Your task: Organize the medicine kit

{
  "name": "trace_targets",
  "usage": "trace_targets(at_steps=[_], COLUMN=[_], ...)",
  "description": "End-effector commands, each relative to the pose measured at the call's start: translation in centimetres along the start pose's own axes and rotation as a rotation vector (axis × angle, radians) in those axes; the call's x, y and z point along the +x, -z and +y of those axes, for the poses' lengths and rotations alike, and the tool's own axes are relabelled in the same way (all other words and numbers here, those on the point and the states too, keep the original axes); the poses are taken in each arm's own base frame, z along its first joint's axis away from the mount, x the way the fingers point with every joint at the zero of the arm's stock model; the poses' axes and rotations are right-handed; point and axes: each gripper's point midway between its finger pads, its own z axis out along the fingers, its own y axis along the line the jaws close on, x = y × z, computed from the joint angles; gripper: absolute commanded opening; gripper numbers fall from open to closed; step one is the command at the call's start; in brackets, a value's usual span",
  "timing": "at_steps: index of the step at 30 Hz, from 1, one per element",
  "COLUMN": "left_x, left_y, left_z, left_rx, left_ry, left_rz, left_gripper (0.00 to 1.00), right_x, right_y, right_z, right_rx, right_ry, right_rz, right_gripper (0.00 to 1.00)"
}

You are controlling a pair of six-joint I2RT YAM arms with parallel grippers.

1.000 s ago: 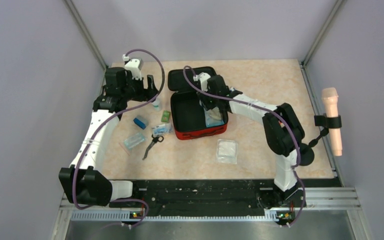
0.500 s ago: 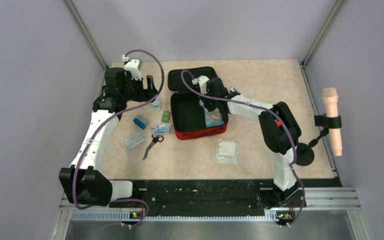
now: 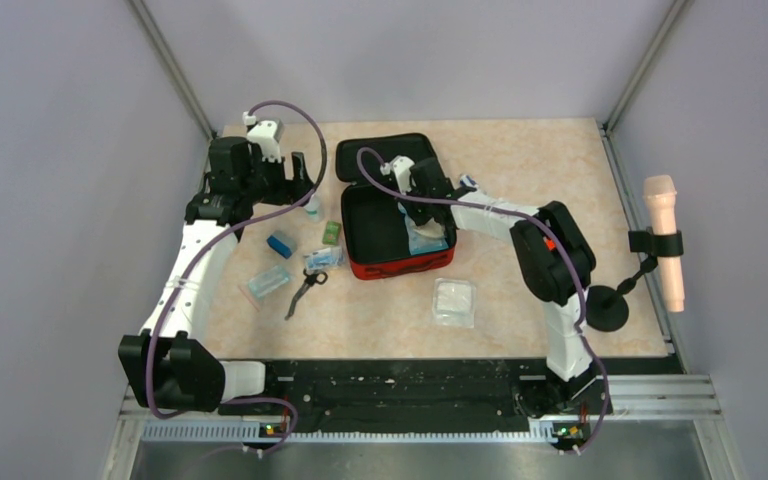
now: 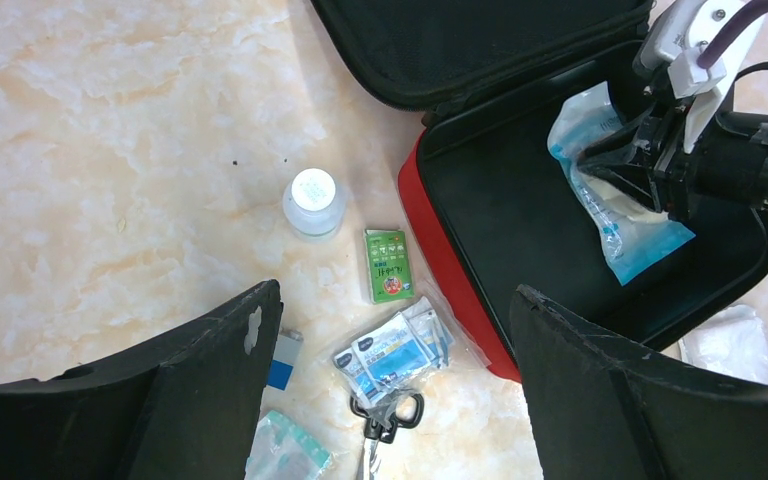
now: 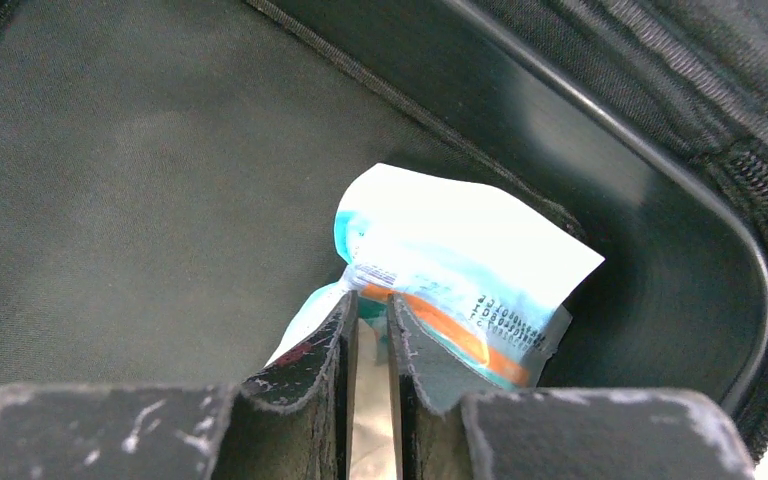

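The medicine kit (image 3: 400,268) lies open mid-table, red outside (image 4: 450,270) and black-lined inside (image 5: 160,150), its lid folded back. Down inside its tray, my right gripper (image 3: 418,208) (image 5: 370,297) is shut on a blue and white packet (image 5: 460,250) with an orange stripe. From the left wrist view the same packet (image 4: 615,215) shows pinched in the right gripper (image 4: 625,172) at the tray's right side. My left gripper (image 3: 302,170) (image 4: 395,292) hangs open and holds nothing, high above the loose items left of the kit.
Left of the kit lie a white bottle (image 4: 313,200), a green box (image 4: 387,264), a bag of alcohol wipes (image 4: 395,345), black scissors (image 3: 305,285), a blue box (image 3: 280,244) and a teal packet (image 3: 267,283). A clear gauze packet (image 3: 454,301) lies in front of the kit.
My right gripper has shut on the packet inside the kit, and its arm has shifted slightly left. The left arm has not moved.
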Motion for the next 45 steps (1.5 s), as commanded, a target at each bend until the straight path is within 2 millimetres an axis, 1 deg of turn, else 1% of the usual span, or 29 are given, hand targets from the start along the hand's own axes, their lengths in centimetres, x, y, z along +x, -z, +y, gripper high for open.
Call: trace_targets(at_steps=[1, 3, 4, 5, 7, 8, 11, 13, 16, 18, 19, 21, 24, 28, 29, 30, 33, 36, 39, 42, 45], left_x=[-1.5, -1.5, -1.5, -1.6, -1.6, -1.8, -1.9, -1.9, -2.0, -2.1, -2.0, -2.1, -2.1, -3.0, -3.2, -3.4, -3.6, -3.7, -3.6, -3.6, -3.8], left_y=[0.7, 0.6, 0.5, 0.5, 0.4, 0.4, 0.5, 0.5, 0.7, 0.9, 1.1, 1.4, 1.5, 1.5, 1.5, 1.4, 1.0, 0.7, 0.7, 0.8, 0.7], left_z=[-0.1, -0.2, -0.2, -0.2, -0.3, -0.3, -0.3, -0.3, -0.3, -0.2, -0.1, 0.1, 0.3, -0.1, -0.2, -0.2, -0.2, -0.3, -0.9, -1.2, -0.9], left_rx=[0.003, 0.006, 0.008, 0.009, 0.015, 0.015, 0.014, 0.014, 0.008, 0.003, -0.001, -0.013, -0.020, 0.001, 0.005, 0.009, 0.015, 0.032, 0.068, 0.077, 0.067], left_ry=[-0.007, -0.002, 0.000, 0.003, 0.008, 0.009, 0.012, 0.012, 0.005, 0.000, -0.005, -0.014, -0.012, -0.007, -0.007, -0.009, -0.011, -0.014, -0.023, -0.020, -0.040], left_rz=[-0.064, -0.064, -0.063, -0.065, -0.064, -0.068, -0.070, -0.072, -0.073, -0.074, -0.073, -0.077, -0.077, -0.092, -0.094, -0.095, -0.088, -0.072, -0.048, -0.038, -0.030], left_gripper=[0.89, 0.89, 0.89, 0.89, 0.89, 0.89, 0.89, 0.89, 0.89, 0.89, 0.89, 0.89, 0.90, 0.90, 0.90, 0.90, 0.90, 0.89, 0.89, 0.89, 0.89], right_x=[-5.9, -7.5, -7.9, -8.1, -7.9, -7.6, -6.6, -6.0, -6.0, -7.1, -7.9, -9.0, -9.4, -6.7, -6.0, -5.5, -2.2, 2.5, 7.4, 10.6, 13.9], right_y=[3.2, 4.1, 4.3, 4.4, 4.1, 3.8, 2.8, 2.2, 2.0, 3.1, 4.1, 6.5, 10.5, 15.5, 16.8, 18.5, 20.3, 20.7, 21.1, 20.5, 19.8], right_z=[-0.5, 0.2, 0.6, 0.9, 1.1, 1.2, 1.0, 0.4, -0.2, 0.1, 0.6, 1.6, 2.4, 3.8, 4.1, 4.3, 4.6, 5.6, 7.5, 8.2, 8.7], right_rx=[-0.002, -0.051, -0.068, -0.081, -0.086, -0.083, -0.054, -0.016, 0.019, -0.015, -0.056, -0.150, -0.259, -0.403, -0.423, -0.418, -0.375, -0.395, -0.522, -0.581, -0.629], right_ry=[-0.018, -0.023, -0.026, -0.029, -0.033, -0.032, -0.029, -0.031, -0.024, -0.003, 0.020, 0.075, 0.158, 0.274, 0.319, 0.370, 0.496, 0.631, 0.723, 0.761, 0.840], right_rz=[-0.129, -0.170, -0.179, -0.184, -0.175, -0.166, -0.139, -0.126, -0.124, -0.148, -0.171, -0.213, -0.263, -0.334, -0.352, -0.382, -0.401, -0.355, -0.272, -0.211, -0.160], right_gripper=[0.20, 0.28, 0.32, 0.36, 0.52, 0.56, 0.57, 0.57, 0.57, 0.58, 0.58, 0.58, 0.63, 0.64, 0.63, 0.63, 0.59, 0.54, 0.46, 0.44, 0.43])
